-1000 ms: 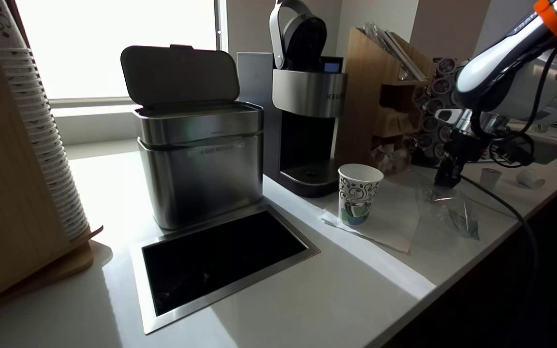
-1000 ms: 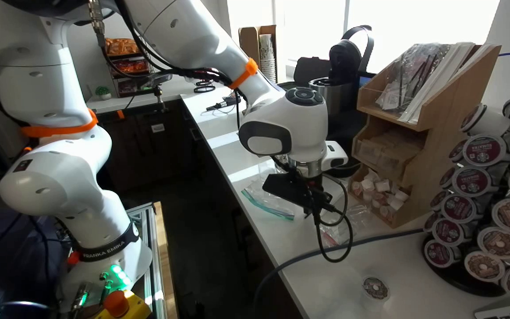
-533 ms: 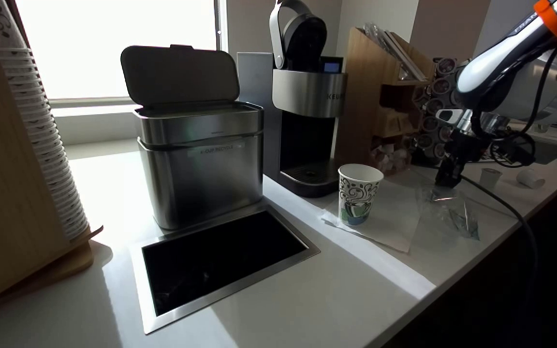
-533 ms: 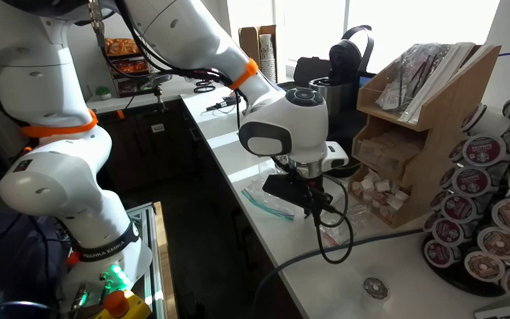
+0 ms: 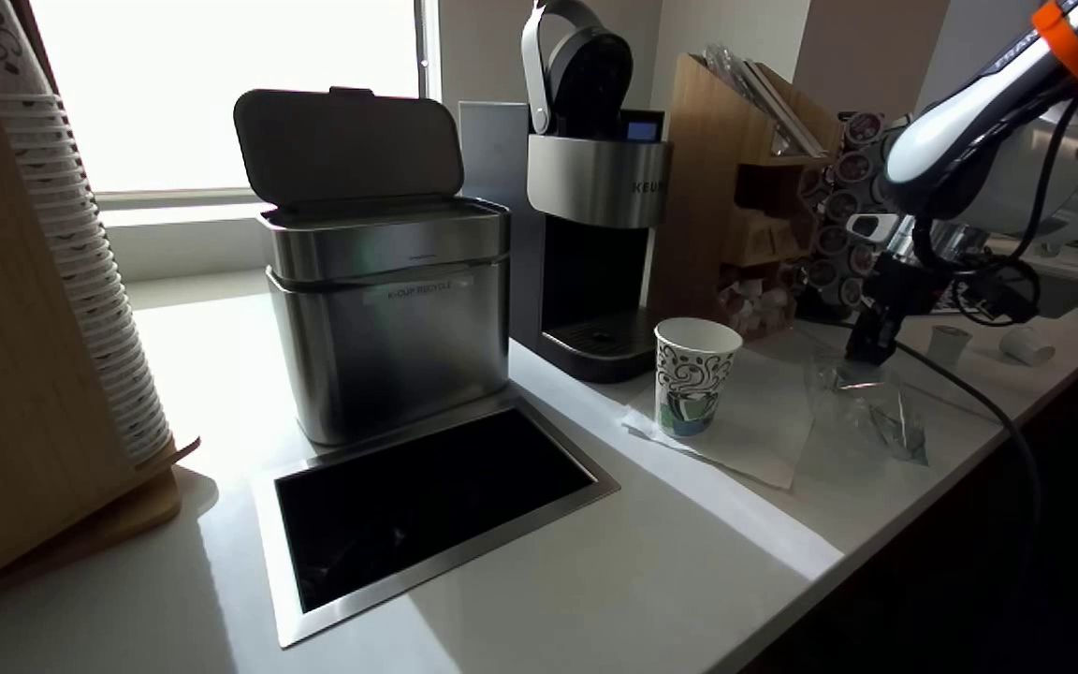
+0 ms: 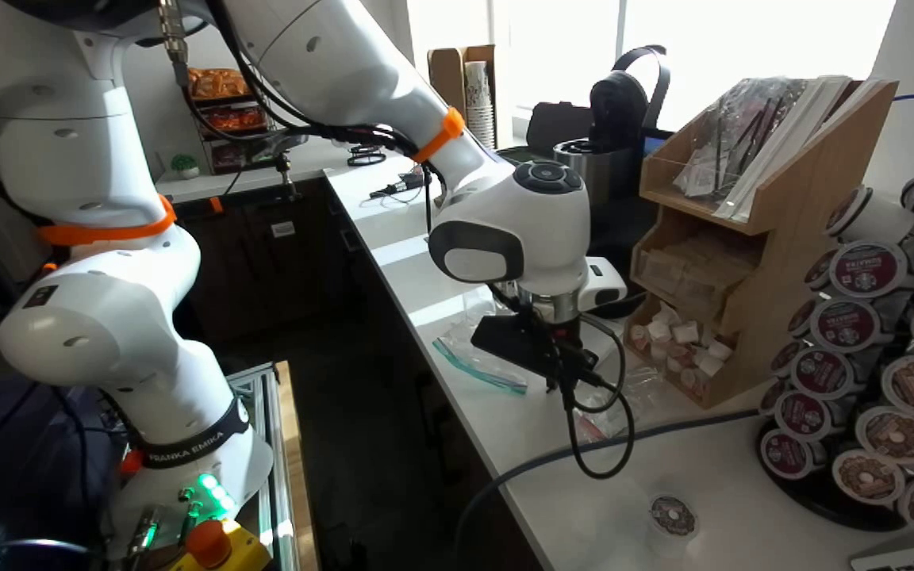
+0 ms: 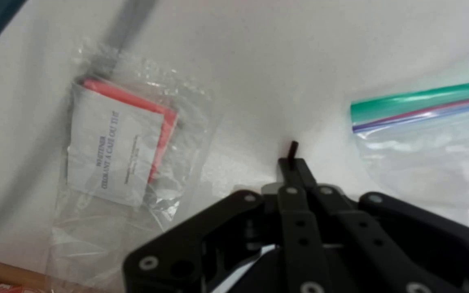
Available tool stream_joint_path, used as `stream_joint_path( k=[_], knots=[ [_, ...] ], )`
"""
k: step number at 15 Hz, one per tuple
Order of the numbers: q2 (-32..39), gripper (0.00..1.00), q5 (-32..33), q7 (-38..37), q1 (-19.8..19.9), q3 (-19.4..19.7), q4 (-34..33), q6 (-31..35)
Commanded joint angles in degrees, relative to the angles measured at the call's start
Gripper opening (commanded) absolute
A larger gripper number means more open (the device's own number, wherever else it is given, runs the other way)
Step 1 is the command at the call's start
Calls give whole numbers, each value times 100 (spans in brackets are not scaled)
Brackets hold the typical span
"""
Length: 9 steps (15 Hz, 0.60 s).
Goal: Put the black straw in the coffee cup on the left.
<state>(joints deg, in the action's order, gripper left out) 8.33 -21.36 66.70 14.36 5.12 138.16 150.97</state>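
Black straw (image 7: 293, 149): grasped in the clenched tip of the pincer (image 7: 294, 165), with only a short dark end visible beyond it in the wrist view; contact with the bench (image 5: 595, 562) impossible to judge. Coffee cup (image 5: 696, 374): upright on a thin white sheet (image 5: 768, 445) in an exterior view, printed with dark scrolls and a green-and-blue cup motif, well apart from the pincer. Legible markings: "K-CUP RECYCLE" on the steel bin (image 5: 389, 346), with raised lid (image 5: 352, 145); "KEU" on the coffee machine (image 5: 586, 178), with the remainder indistinct; "FRANKA EMIKA" on the black base band (image 6: 193, 449) of the robot arm (image 6: 76, 329); "SUMATRA" on a coffee pod (image 6: 868, 268); "WHITENER" on a white label (image 7: 114, 142), beside finer print partly blurred, within a clear packet (image 7: 92, 248). To the right of the pincer in the wrist view: a clear bag (image 7: 421, 162) with a green seal strip (image 7: 417, 99).
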Motion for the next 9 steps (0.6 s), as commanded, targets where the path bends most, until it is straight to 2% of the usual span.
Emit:
stream_joint_path(
  k=[1,9],
  knots=[
    [85,0,196,-102,-1,67,102,57],
    [56,0,657,-348,-37,119,186,-50]
  ],
)
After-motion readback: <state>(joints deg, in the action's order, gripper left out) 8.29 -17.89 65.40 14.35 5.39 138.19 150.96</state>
